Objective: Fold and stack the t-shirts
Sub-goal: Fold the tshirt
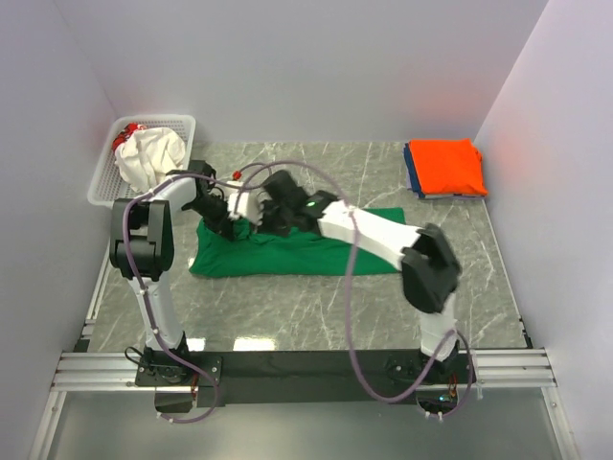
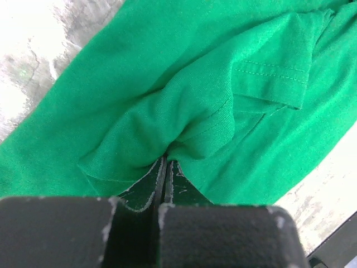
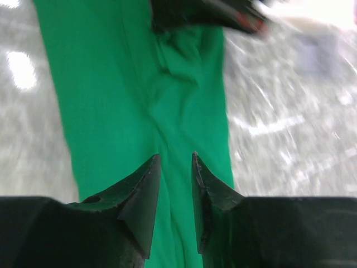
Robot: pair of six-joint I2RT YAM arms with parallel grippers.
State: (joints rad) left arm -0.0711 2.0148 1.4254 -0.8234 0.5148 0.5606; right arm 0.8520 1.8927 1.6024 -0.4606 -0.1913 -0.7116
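Cloth, soft and limp: the green t-shirt lies in a long band mid-frame. My left gripper is clamped on a bunched fold. My right gripper moves in the air above the shirt, jaws slightly apart. Hemmed edges look the surest hold.

readable text: none | labels: none | brands: none | numbers: none

Bright even light — glare on table in left wrist view; right wrist view blurred.
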